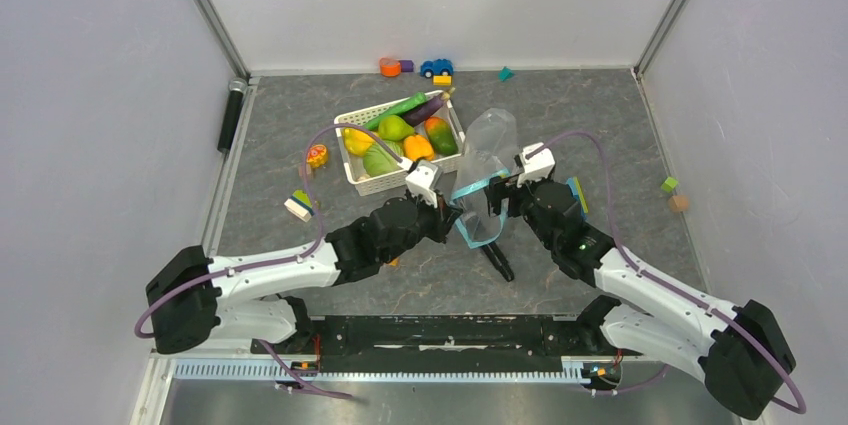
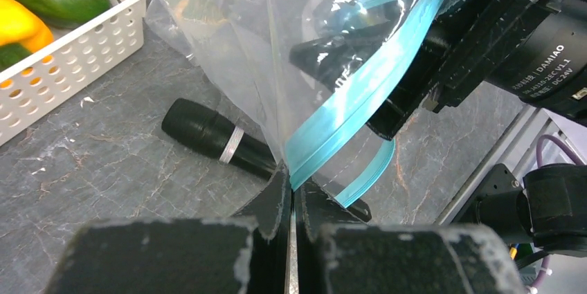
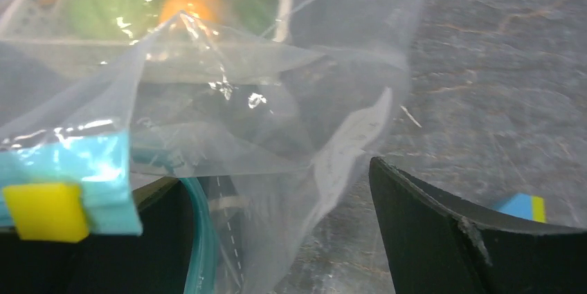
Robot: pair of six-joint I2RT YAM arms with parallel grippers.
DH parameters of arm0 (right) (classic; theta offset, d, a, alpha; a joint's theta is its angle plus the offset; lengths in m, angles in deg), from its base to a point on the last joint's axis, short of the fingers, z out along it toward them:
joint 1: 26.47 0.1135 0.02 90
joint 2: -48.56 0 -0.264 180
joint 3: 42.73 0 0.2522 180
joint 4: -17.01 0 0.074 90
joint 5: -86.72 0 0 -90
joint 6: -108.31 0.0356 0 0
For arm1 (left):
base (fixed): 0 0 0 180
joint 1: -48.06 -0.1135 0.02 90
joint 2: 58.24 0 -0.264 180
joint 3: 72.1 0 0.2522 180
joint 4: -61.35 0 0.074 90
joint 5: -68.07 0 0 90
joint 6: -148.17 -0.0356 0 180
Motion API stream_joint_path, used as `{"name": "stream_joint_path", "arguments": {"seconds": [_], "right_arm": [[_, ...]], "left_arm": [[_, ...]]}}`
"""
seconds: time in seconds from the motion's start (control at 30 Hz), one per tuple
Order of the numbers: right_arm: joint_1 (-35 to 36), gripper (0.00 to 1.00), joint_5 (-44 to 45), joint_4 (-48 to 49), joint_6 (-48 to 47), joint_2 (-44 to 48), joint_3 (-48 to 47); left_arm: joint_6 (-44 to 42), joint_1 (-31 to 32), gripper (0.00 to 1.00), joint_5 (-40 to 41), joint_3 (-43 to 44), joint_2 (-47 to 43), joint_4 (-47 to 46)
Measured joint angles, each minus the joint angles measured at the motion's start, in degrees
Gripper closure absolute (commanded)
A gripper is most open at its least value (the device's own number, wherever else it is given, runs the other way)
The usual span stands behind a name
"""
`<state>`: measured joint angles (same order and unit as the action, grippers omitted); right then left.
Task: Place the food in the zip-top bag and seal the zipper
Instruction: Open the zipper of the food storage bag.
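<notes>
Fingers of the left gripper point(image 2: 292, 187) pinch flat on the zipper point(image 2: 360, 93); the right gripper point(image 3: 273, 180) stands wide, loose bag film between its fingers. On the grey table point(image 1: 600, 125), the white basket point(image 1: 375, 183) holds the food point(image 1: 400, 135). Just right of it, the zip-top bag point(image 1: 487, 145) hangs between both grippers, over a black microphone point(image 2: 208, 131).
</notes>
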<state>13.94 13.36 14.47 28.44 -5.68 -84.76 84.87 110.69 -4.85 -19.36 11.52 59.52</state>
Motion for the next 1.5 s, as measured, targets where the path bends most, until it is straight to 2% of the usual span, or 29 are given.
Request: {"name": "stream_joint_path", "arguments": {"seconds": [0.1,0.2,0.37,0.57,0.7,0.73,0.9,0.93,0.97,1.0,1.03,1.07,1.2,1.3,1.5], "right_arm": [[0.0,0.22,4.57,-0.74,0.5,0.61,0.0],[0.0,0.39,8.57,-2.08,0.61,1.79,0.0],[0.0,0.57,12.59,-5.7,1.62,2.91,0.0],[0.35,0.77,14.97,-11.39,2.43,2.95,-0.72],[0.63,1.0,14.56,-13.64,2.62,3.5,-1.4],[0.81,1.0,14.08,-13.77,2.8,3.72,-1.46],[0.72,1.0,10.58,-14.03,1.36,4.57,-1.57],[0.5,1.0,9.6,-14.32,0.87,4.44,-1.6],[0.35,1.0,8.61,-14.53,0.52,4.17,-1.66],[0.28,1.0,7.69,-15.06,0.42,3.69,-1.88],[0.2,1.0,6.95,-16.11,0.33,2.69,-2.51],[0.2,1.0,6.32,-17.05,0.33,1.6,-3.3],[0.2,1.0,7.76,-24.17,1.92,-2.78,-8.5],[-0.02,1.0,10.4,-29.55,4.04,-5.35,-12.48],[-1.55,1.0,11.78,-36.87,7.17,-10.38,-17.0]], "left_arm": [[0.02,0.0,0.98,1.75,-0.04,-0.94,0.2],[0.96,0.0,0.98,5.84,-0.07,-1.84,1.38],[4.79,-0.92,0.98,10.99,1.03,-0.55,6.88],[8.7,-3.21,0.98,11.06,2.78,2.36,10.32],[11.45,-6.45,0.98,9.55,3.5,2.97,11.45],[11.93,-7.02,0.96,8.96,3.5,2.97,11.45],[10.64,-9.33,0.66,3.48,4.0,4.22,11.61],[9.4,-9.86,0.56,1.01,4.79,5.42,11.74],[8.48,-10.16,0.38,-0.7,5.42,6.4,11.69],[7.58,-10.4,0.27,-2.82,6.25,7.61,11.56],[6.47,-10.51,0.05,-5.16,7.32,8.98,11.34],[5.77,-10.51,0.01,-7.61,8.76,10.64,11.1],[2.62,-10.4,0.0,-14.58,12.41,14.12,10.47],[0.7,-10.27,0.0,-17.22,12.46,13.46,9.18],[-2.47,-10.1,0.0,-14.45,9.27,5.14,8.17]]}}
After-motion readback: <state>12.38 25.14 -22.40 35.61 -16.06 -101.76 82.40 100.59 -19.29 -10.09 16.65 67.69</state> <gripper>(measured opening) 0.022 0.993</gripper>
